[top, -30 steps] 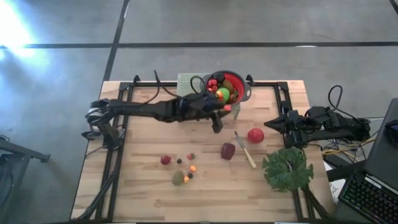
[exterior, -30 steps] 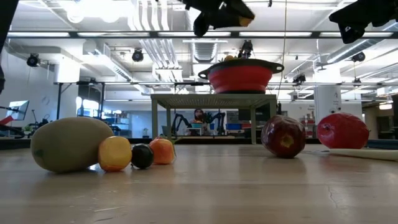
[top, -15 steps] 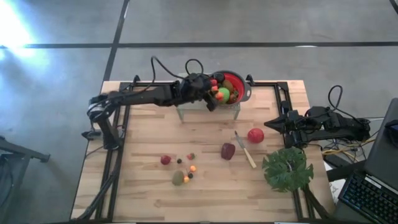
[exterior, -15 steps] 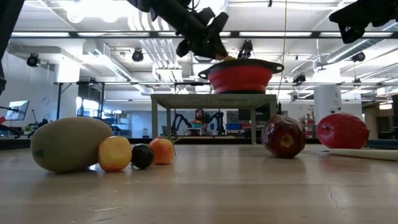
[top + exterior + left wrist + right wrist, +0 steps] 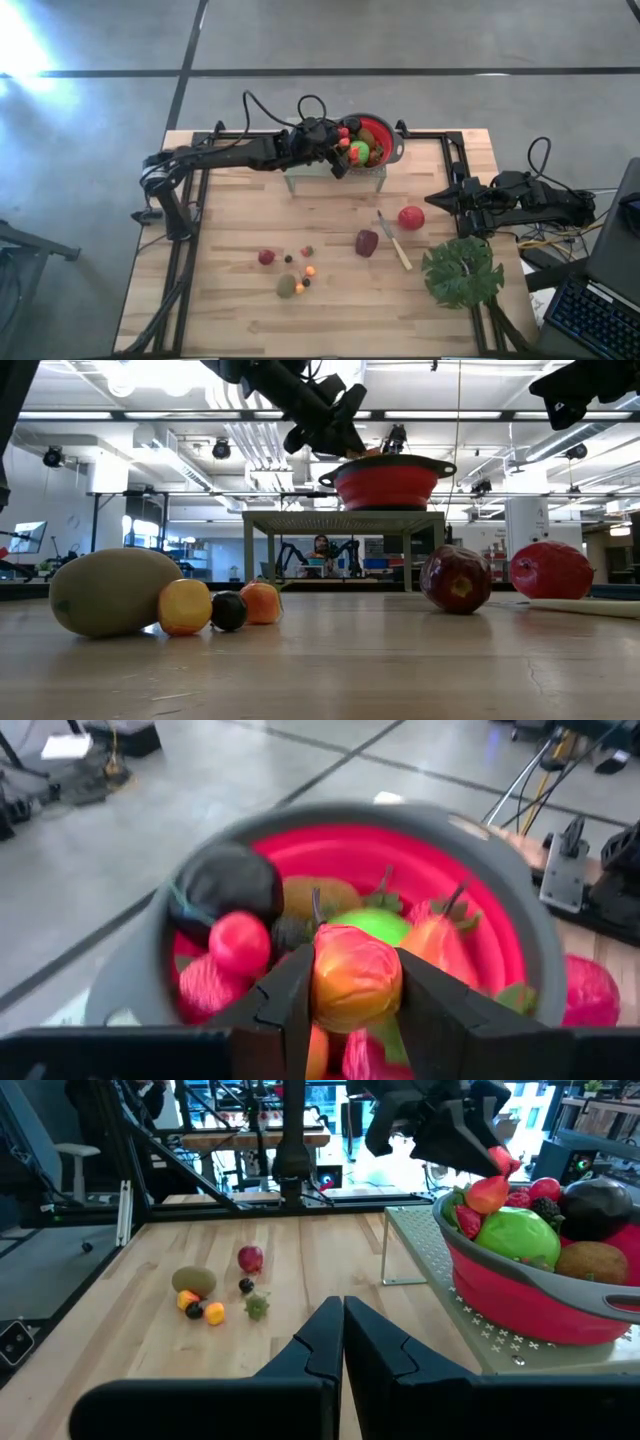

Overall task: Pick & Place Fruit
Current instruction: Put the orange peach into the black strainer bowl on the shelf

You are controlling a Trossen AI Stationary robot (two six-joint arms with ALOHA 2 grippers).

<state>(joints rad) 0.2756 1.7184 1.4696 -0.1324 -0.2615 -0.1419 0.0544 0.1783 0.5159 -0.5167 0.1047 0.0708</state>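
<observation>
A red colander bowl [image 5: 383,152] with a grey rim stands on a perforated metal stand [image 5: 345,520] at the table's far middle, holding strawberries, a green apple [image 5: 520,1235], a kiwi and dark fruit. My left gripper [image 5: 341,160] hangs over the bowl's left rim, shut on a small orange-red fruit [image 5: 355,978]. More fruit lies on the table: a red apple [image 5: 410,217], a maroon fruit [image 5: 367,242], a kiwi [image 5: 287,287] and small pieces [image 5: 305,268]. My right gripper [image 5: 438,197] waits shut at the right edge. My left gripper pinches the orange-red fruit by its two opposite sides [image 5: 322,982] between its two fingers [image 5: 290,1005]. The fingers come from the table's left, slanting a little downward. The fruit [image 5: 487,1192] hangs just above the fruit heaped in the bowl; whether it touches them I cannot tell.
A slim knife [image 5: 394,241] lies between the maroon fruit and the red apple. A big green leaf [image 5: 462,272] lies at the near right. Black rails run along the table's left and right sides. Bare wood shows at the near left.
My left gripper has carried the orange-red fruit from in front of the stand toward the far edge and a little down, coming over the bowl's left rim. It has tipped further downward. It has moved only slightly over the last half second, with its hold unchanged.
</observation>
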